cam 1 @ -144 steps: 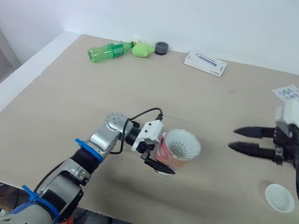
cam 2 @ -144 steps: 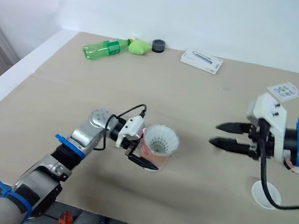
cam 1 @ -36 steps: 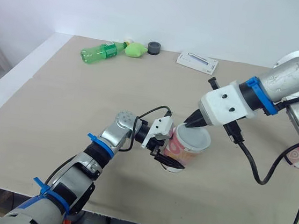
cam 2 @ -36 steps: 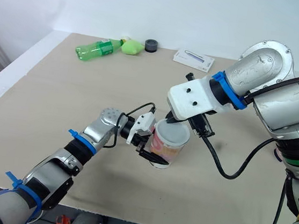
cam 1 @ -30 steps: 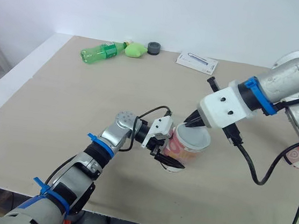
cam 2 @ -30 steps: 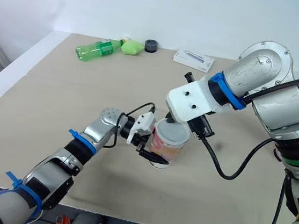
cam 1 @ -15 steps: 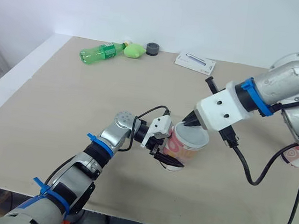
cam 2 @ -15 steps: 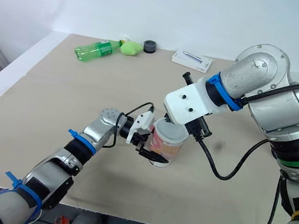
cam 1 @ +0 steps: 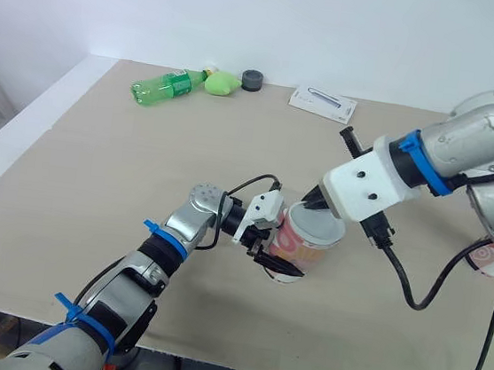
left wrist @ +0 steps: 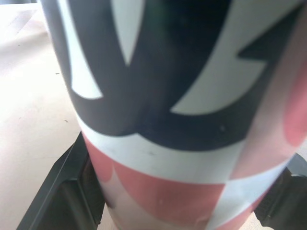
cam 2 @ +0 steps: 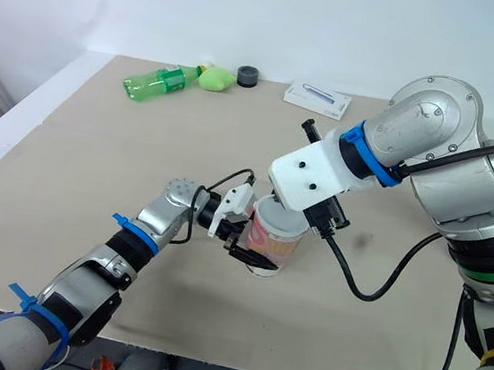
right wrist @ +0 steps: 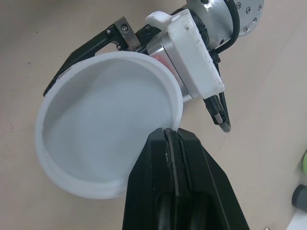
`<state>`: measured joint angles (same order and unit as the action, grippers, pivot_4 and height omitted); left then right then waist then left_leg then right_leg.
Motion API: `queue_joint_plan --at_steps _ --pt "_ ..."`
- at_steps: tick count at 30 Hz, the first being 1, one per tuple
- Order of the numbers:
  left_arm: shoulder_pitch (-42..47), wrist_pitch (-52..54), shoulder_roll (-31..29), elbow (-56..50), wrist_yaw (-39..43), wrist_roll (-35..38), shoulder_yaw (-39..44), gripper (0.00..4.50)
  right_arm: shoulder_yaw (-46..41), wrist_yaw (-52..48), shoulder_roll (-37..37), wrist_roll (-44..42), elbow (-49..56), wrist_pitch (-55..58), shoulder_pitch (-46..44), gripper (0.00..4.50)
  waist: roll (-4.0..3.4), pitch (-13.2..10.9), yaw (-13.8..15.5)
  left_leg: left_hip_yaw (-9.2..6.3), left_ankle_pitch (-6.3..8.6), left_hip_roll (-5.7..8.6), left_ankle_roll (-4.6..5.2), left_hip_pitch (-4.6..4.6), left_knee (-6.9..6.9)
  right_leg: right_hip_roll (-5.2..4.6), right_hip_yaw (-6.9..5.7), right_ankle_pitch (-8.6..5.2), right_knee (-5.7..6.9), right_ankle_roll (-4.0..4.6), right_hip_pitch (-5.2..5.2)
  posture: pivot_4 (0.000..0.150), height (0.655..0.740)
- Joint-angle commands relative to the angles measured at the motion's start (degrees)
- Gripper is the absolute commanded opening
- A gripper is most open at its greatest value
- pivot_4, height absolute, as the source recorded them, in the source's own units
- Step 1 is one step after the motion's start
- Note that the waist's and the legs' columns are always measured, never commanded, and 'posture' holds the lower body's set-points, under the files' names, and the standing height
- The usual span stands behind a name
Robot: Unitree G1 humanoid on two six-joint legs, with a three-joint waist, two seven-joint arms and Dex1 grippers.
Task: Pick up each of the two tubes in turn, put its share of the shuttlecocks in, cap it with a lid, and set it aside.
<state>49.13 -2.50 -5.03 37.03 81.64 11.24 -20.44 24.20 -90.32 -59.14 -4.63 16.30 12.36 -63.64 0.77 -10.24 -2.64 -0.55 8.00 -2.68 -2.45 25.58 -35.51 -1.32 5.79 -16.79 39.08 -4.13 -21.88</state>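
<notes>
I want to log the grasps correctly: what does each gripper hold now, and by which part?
The left gripper clamps the tube around its lower body. The right gripper pinches the lid by its rim, over the tube's mouth.

Two tubes [cam 1: 304,250], one lid [right wrist: 96,139], one bottle [cam 1: 163,87], one box [cam 1: 323,103].

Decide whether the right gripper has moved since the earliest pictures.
Yes. The right gripper was right of the white box; now it is further left, straight in front of it, holding the lid on the tube.

Contents of tube [cam 1: 297,255] under lid [cam 1: 320,229]
</notes>
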Motion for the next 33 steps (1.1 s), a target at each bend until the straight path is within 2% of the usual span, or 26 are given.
queue_joint_plan --at_steps 1,3,7,11,16,25,26,27,29,31,32,33 --pt "0.08 0.12 -0.76 0.8 -0.29 -2.65 -0.9 3.32 -1.63 -1.7 -1.27 1.21 1.39 0.47 1.46 0.04 0.0 0.0 0.0 -0.01 0.0 0.0 0.0 0.0 0.0 0.0 0.0 0.0 0.0 0.0 0.0 0.15 0.7203" --pt "0.05 0.14 -0.83 0.77 -0.27 -2.63 -0.89 3.32 -1.79 -1.68 -0.94 1.35 1.3 0.93 1.89 0.04 0.0 0.0 0.0 -0.01 0.0 0.0 0.0 0.0 0.0 0.0 0.0 0.0 0.0 -0.01 0.0 0.15 0.7203" --pt "-0.02 0.32 -0.95 0.69 -0.16 -2.61 -0.89 3.32 -2.35 -1.27 0.01 1.67 -0.38 2.43 1.3 1.28 0.0 0.0 0.0 0.0 0.0 0.0 0.0 0.0 0.0 0.0 0.0 0.0 0.0 0.0 0.0 0.15 0.7203" --pt "-0.03 0.46 -1.0 0.7 -0.07 -2.61 -0.91 3.32 -3.9 -1.29 1.63 -0.15 -1.94 5.93 -0.79 2.99 0.01 0.0 0.0 0.0 0.0 0.0 0.0 0.0 0.02 0.0 0.0 -0.01 0.0 0.03 -0.01 0.15 0.7203" --pt "-0.05 0.39 -0.88 0.91 0.03 -2.68 -0.97 3.32 -5.49 -0.95 2.75 -1.15 -5.2 7.89 -3.81 2.99 0.02 -0.02 0.0 0.01 0.0 0.0 0.0 0.01 0.03 0.0 0.02 0.02 0.0 -0.03 -0.03 0.15 0.7203" --pt "-0.05 0.51 -0.78 0.95 -0.01 -2.7 -0.96 3.32 -8.83 -1.94 0.78 -7.22 -4.22 12.74 -4.15 2.99 0.02 -0.02 0.0 0.01 0.0 0.0 0.0 0.03 0.07 0.0 0.01 0.05 0.0 -0.12 -0.05 0.15 0.7203" --pt "-0.02 0.45 -0.76 1.06 -0.02 -2.74 -0.96 3.32 -9.16 -2.1 0.31 -8.26 -3.94 13.52 -3.92 2.62 0.02 -0.02 0.0 0.0 0.0 0.0 0.0 0.03 0.07 0.0 0.01 0.04 0.0 -0.12 -0.05 0.15 0.7203" --pt "0.01 0.4 -0.75 1.15 -0.03 -2.76 -0.97 3.32 -9.37 -2.18 0.03 -8.87 -3.85 14.52 -3.86 2.62 0.02 -0.02 0.0 0.01 0.0 0.0 0.0 0.02 0.07 0.0 0.01 0.04 0.0 -0.12 -0.05 0.15 0.7203" --pt "0.02 0.48 -0.73 1.13 -0.01 -2.73 -0.96 3.32 -9.19 -2.18 -2.23 -11.45 -2.98 14.77 -2.98 2.13 0.03 -0.03 0.0 0.01 0.0 0.0 0.0 0.05 0.07 0.0 0.01 0.04 0.0 -0.12 -0.07 0.15 0.7203" --pt "0.04 0.49 -0.7 1.16 -0.02 -2.69 -0.93 3.32 -9.17 -2.18 -3.72 -13.38 -2.22 15.44 -2.21 1.13 0.04 -0.03 -0.01 0.0 0.0 0.01 0.0 0.07 0.09 -0.01 0.01 -0.01 0.0 -0.07 -0.09 0.15 0.7203" --pt "0.06 0.43 -0.68 1.2 -0.05 -2.72 -0.93 3.32 -9.06 -2.18 -4.56 -14.7 -1.7 15.73 -1.71 1.13 0.04 -0.03 -0.01 0.01 0.01 0.01 0.0 0.07 0.09 -0.01 0.01 -0.04 0.0 -0.02 -0.09 0.15 0.7203" --pt "0.09 0.42 -0.68 1.24 -0.06 -2.72 -0.92 3.32 -8.89 -2.18 -5.28 -15.73 -1.29 15.85 -1.34 0.62 0.04 -0.03 -0.02 0.01 0.0 0.01 0.0 0.06 0.08 -0.01 0.02 -0.05 0.0 0.0 -0.09 0.15 0.7203"
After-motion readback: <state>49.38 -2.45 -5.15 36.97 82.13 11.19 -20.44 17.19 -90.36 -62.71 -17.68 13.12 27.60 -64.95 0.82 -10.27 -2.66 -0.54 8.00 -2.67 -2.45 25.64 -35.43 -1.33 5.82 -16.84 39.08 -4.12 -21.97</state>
